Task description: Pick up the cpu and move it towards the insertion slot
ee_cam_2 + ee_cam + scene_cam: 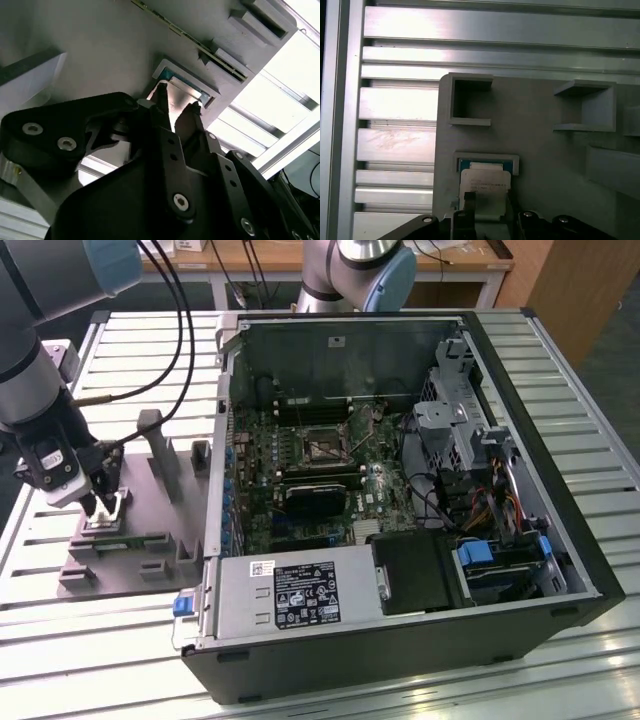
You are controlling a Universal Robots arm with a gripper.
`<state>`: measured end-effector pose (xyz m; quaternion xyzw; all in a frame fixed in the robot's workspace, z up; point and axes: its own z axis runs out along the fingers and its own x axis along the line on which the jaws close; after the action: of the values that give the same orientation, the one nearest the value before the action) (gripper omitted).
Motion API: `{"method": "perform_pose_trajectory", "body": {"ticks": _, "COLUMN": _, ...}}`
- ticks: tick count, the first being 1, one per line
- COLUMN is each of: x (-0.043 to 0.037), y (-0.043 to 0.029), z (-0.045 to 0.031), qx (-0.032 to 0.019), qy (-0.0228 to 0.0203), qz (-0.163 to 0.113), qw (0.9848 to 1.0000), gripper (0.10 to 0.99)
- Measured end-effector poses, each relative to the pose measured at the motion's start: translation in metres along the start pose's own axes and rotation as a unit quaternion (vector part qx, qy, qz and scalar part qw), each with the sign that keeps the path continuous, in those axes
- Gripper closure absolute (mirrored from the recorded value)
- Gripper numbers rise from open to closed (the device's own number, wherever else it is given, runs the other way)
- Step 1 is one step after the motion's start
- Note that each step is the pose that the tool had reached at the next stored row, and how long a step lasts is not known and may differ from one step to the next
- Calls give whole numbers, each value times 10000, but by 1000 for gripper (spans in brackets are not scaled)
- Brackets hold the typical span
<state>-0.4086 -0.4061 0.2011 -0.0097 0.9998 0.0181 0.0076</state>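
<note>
Fingers (162, 106) apart over the cpu (176, 102)
Two fingers flank one cpu seated in its fixture pocket (212, 91), rim tight around its edges; one insertion slot (318, 445) lies well beyond, inside the case (400, 660).

The slatted aluminium table (150, 340) bears a grey plastic fixture plate (150, 515) at the exterior view's left of an open black computer case (400, 640). The small square silvery cpu (485, 186) sits on that plate under the black gripper (103, 510); the metal-framed insertion slot (322, 443) lies inside the case.
</note>
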Motion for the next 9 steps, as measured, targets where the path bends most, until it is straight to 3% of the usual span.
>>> {"method": "perform_pose_trajectory", "body": {"ticks": 1, "x": 0, "y": 0, "z": 0, "qx": 0, "qy": 0, "qz": 0, "qw": 10000, "gripper": 737}}
{"method": "perform_pose_trajectory", "body": {"ticks": 3, "x": 1, "y": 0, "z": 1, "qx": 0, "qy": 0, "qz": 0, "qw": 10000, "gripper": 620}}
{"method": "perform_pose_trajectory", "body": {"ticks": 4, "x": 2, "y": 0, "z": 1, "qx": 0, "qy": 0, "qz": 0, "qw": 10000, "gripper": 620}}
{"method": "perform_pose_trajectory", "body": {"ticks": 6, "x": 2, "y": 0, "z": 2, "qx": 0, "qy": 0, "qz": 0, "qw": 10000, "gripper": 502}}
{"method": "perform_pose_trajectory", "body": {"ticks": 8, "x": 3, "y": 0, "z": 3, "qx": 0, "qy": 0, "qz": 0, "qw": 10000, "gripper": 502}}
{"method": "perform_pose_trajectory", "body": {"ticks": 9, "x": 4, "y": 0, "z": 3, "qx": 0, "qy": 0, "qz": 0, "qw": 10000, "gripper": 439}}
